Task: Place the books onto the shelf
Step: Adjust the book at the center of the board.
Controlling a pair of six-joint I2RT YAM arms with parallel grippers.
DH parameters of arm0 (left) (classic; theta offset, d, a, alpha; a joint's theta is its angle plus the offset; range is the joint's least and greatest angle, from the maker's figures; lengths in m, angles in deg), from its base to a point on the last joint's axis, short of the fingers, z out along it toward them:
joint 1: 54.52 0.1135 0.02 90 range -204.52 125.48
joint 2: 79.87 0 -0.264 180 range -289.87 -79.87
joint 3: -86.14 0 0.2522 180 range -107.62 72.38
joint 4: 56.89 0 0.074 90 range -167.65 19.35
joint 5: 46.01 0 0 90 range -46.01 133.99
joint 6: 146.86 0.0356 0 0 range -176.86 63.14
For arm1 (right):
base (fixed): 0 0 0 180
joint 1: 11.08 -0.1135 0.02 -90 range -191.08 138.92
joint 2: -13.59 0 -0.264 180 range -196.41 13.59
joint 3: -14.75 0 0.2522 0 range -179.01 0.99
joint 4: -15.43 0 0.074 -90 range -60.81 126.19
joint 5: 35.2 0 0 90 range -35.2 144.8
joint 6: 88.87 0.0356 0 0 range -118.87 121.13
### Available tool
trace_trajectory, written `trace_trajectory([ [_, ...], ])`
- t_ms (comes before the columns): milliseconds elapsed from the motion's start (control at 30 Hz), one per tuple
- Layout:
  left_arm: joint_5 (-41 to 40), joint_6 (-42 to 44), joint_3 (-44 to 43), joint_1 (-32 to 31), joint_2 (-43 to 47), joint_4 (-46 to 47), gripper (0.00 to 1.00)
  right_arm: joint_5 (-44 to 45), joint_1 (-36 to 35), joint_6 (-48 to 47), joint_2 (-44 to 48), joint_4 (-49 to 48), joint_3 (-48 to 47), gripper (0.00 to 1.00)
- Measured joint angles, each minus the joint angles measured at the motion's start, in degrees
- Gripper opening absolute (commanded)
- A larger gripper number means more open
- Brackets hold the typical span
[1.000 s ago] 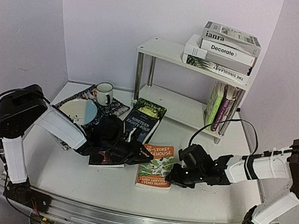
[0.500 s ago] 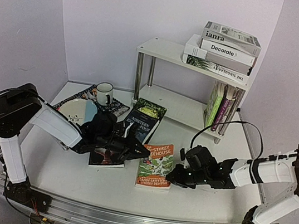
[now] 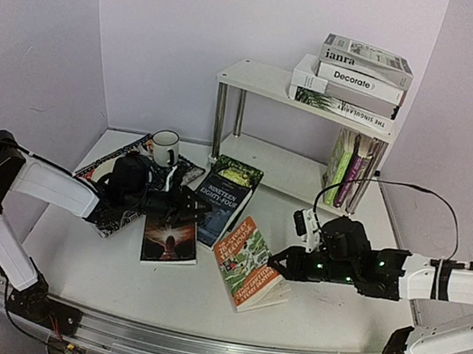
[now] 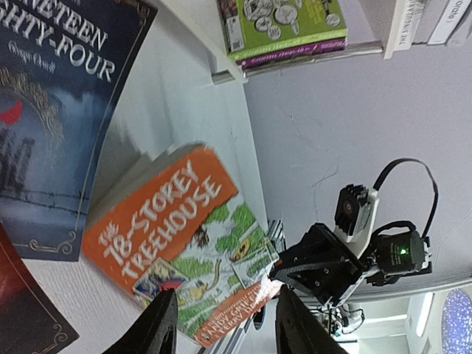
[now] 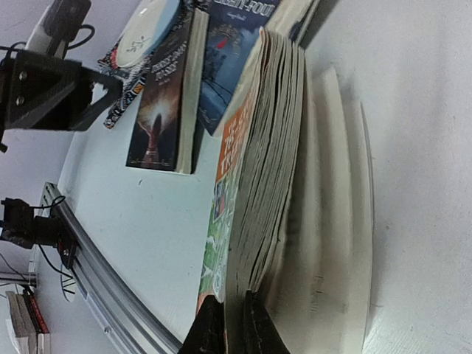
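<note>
The orange Treehouse book (image 3: 246, 263) lies aslant in the middle of the table, its right edge raised. My right gripper (image 3: 276, 263) is shut on that edge; in the right wrist view the fingers (image 5: 212, 328) pinch the cover and pages (image 5: 262, 169). My left gripper (image 3: 195, 214) is open and holds nothing. It hovers left of the orange book (image 4: 169, 236), over a dark red book (image 3: 169, 240) and a Nineteen Eighty-Four paperback (image 3: 226, 200). The white shelf (image 3: 260, 81) stands at the back right. It carries stacked hardbacks (image 3: 353, 83) on top and upright paperbacks (image 3: 351, 169) on its lower board.
A white mug (image 3: 165, 147) and a patterned mat with a pale bowl (image 3: 130, 174) sit at the back left, under my left arm. An aluminium rail (image 3: 193, 349) runs along the near edge. Walls close in behind and at both sides.
My left gripper let go of the orange book, opened and drew back to the left. My right gripper pulled the book to the right, turning it and lifting its right edge.
</note>
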Motion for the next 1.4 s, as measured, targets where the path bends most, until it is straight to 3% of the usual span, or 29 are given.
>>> trace_trajectory([
  [400, 1.2, 11.6, -0.2, 10.0, 11.0, -15.4, 0.57, -10.6, -0.2, -14.2, 0.4, 7.3, -19.0, 0.00],
  [667, -9.1, 22.7, -10.9, 12.3, 21.6, -35.3, 0.68, -11.3, -0.2, -21.3, -3.9, 11.4, -33.4, 0.00],
  [867, -11.3, 25.5, -11.6, 12.3, 24.9, -39.9, 0.69, -11.2, -0.2, -21.5, -9.3, 15.7, -37.9, 0.50],
  [1000, -10.5, 25.8, -10.7, 12.3, 22.7, -41.4, 0.72, -11.1, -0.2, -18.4, -12.3, 19.9, -36.8, 0.74],
  [1100, -9.2, 26.1, -9.5, 12.3, 20.5, -41.8, 0.95, -10.9, -0.2, -13.6, -12.4, 21.9, -32.5, 0.98],
  [1167, -8.0, 26.4, -8.7, 12.3, 19.1, -41.6, 1.00, -10.2, -0.2, -10.0, -11.9, 23.3, -28.5, 0.98],
  [1400, -5.3, 25.3, -6.4, 10.3, 13.7, -39.2, 1.00, -3.8, -0.2, 1.1, -9.3, 31.7, -20.7, 0.98],
])
